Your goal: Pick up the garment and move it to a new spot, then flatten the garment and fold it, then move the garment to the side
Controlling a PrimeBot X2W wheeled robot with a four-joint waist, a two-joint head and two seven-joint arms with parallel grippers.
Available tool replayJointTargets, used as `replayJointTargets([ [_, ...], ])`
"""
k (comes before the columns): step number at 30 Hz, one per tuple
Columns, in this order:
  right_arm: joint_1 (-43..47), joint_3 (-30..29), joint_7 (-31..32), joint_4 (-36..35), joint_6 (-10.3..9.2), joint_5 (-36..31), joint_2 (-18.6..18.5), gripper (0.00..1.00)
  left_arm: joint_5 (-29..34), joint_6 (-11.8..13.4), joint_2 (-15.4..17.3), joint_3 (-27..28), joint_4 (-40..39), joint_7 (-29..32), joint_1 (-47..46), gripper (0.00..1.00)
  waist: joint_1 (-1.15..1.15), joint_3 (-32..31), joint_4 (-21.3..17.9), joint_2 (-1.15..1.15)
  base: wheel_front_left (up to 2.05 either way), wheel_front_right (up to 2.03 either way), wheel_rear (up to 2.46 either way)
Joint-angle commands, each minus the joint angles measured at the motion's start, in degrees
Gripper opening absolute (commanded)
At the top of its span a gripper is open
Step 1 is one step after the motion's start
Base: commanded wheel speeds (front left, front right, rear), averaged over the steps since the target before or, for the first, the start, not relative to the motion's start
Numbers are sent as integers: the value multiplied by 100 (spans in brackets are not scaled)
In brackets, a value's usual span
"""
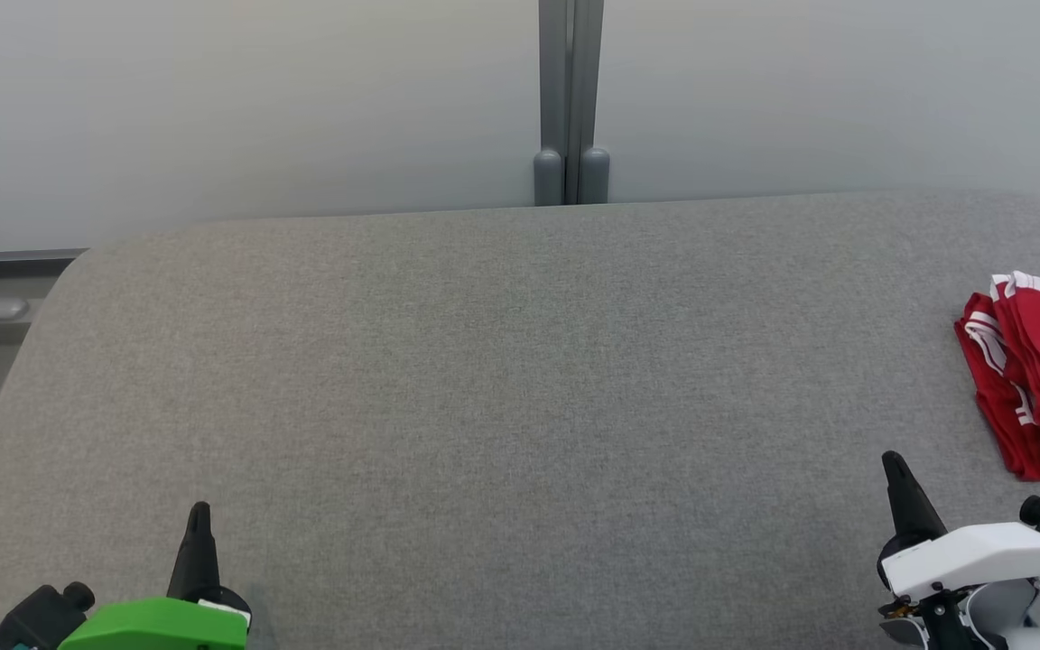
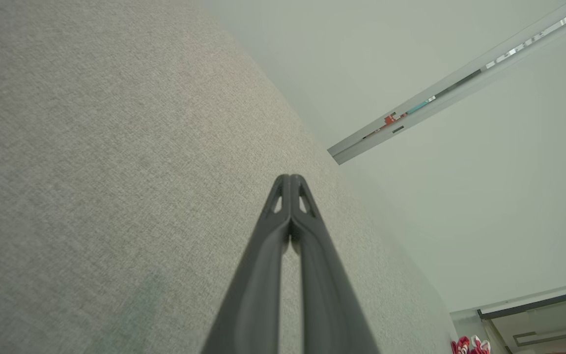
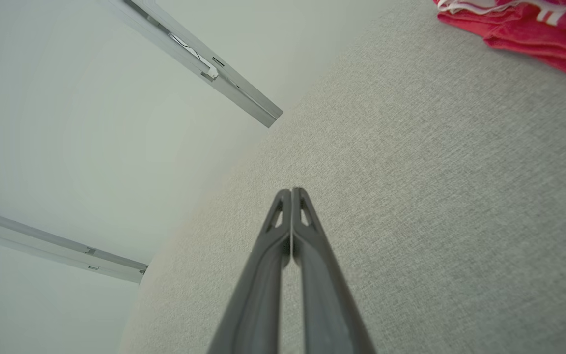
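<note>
Red garment [image 1: 1039, 370] at the grey tabletop's [image 1: 484, 379] right edge, near the right fingers [image 1: 904, 496], far from the left fingers [image 1: 197, 551], both pairs closed, empty.

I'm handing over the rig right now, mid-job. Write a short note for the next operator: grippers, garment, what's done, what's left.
Left gripper: shut, empty, low over the near left of the grey table.
Right gripper: shut, empty, at the near right, just short of the garment.
Red garment: white-striped, in a layered bundle at the table's right edge, partly cut off in the head view.
Done: it looks folded and set aside.
Left: probably nothing; check the fold first.
</note>
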Motion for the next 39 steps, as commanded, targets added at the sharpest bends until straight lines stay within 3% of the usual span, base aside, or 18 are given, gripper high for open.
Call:
replayJointTargets([
  [1,-146,-29,42,-82,-3,212,-19,0,-197,-29,30,42,-95,45,-190,0,0,7,-7,0,0,0,0],
  [39,-442,-143,409,-99,-3,2516,105,0,-2253,-49,41,183,-310,622,-474,0,0,161,-151,0,0,0,0],
])
